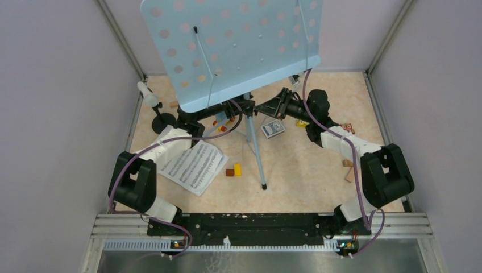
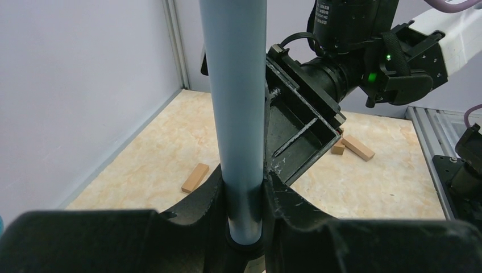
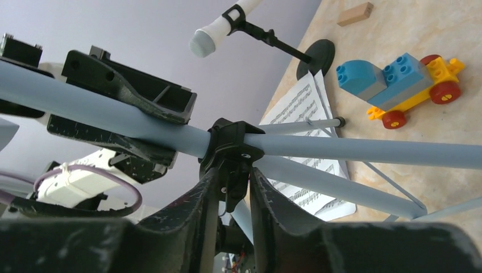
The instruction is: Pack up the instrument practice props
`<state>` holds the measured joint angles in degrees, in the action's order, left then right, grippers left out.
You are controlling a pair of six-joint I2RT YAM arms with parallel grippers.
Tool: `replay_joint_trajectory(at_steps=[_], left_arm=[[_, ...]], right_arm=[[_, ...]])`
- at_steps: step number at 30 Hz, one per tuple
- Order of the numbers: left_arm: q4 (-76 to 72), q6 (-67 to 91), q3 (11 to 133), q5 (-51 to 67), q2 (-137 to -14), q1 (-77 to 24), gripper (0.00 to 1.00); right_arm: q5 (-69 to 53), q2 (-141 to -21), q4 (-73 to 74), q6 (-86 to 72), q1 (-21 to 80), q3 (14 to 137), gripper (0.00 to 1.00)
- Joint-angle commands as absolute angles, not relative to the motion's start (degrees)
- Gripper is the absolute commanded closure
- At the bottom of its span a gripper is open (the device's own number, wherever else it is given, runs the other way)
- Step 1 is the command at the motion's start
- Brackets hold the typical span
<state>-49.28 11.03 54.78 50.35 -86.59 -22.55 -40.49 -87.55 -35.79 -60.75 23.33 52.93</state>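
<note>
Tabletop [image 1: 295, 170] beige-marbled, walls [image 1: 57, 85] lilac; left hand [image 2: 243, 182] clamped on music rack pole [image 2: 236, 85], right hand [image 3: 232, 182] closed on its collar [image 3: 233, 139].

I am working inside a pale, boxed-in cell.
Plain lavender-grey walls [image 1: 51, 85] are closing me in at nine, twelve and three o'clock, meeting at silver metal corner posts [image 1: 122, 40]. A marbled beige tabletop [image 1: 307, 170] is spreading out beneath me, catching soft, even light. At six o'clock a ribbed aluminium rail [image 1: 116, 223] is running along the near edge.
</note>
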Motion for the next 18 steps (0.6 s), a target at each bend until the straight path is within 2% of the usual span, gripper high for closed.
replay_joint_trajectory(at_steps=[1,4,7,9,14,16,18], left_arm=[[-41.8,8.9,54.4,51.9,-90.3,-22.4,1.0],[-41.7,8.8,54.4,51.8,-90.3,-22.4,1.0],[-41.6,8.8,54.4,51.8,-90.5,-22.4,1.0],[-41.4,8.7,54.6,51.8,-90.6,-22.4,1.0],[-40.9,8.4,54.6,51.6,-90.6,-22.4,1.0],[-40.9,8.4,54.7,51.7,-90.7,-22.4,1.0],[-40.7,8.4,54.8,51.8,-90.7,-22.4,1.0]], right_arm=[[-43.2,-88.7,-41.6,-61.1,23.0,53.9,0.78],[-45.5,-89.8,-43.1,-62.0,23.0,54.4,0.78],[-47.7,-91.0,-45.6,-63.6,23.0,54.2,0.69],[-48.1,-91.2,-47.5,-64.9,23.0,53.8,0.68],[-48.2,-91.5,-49.4,-65.8,23.0,53.4,0.95],[-47.9,-91.3,-49.9,-65.2,23.0,53.3,1.0],[-47.2,-90.7,-50.1,-62.8,23.0,53.0,1.0]])
